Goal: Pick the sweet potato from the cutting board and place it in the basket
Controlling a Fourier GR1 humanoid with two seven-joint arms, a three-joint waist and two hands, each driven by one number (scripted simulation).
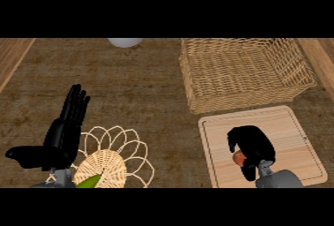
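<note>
Sweet potato point(239, 156) mostly hidden under right hand point(251, 143) fingers point(232, 140).

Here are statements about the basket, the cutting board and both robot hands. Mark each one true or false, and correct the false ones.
1. The right robot hand is curled over the sweet potato on the cutting board. True.
2. The sweet potato lies in the basket. False: it is on the cutting board.
3. The left robot hand is open. True.
4. The basket stands left of the cutting board. False: it stands behind it.
</note>
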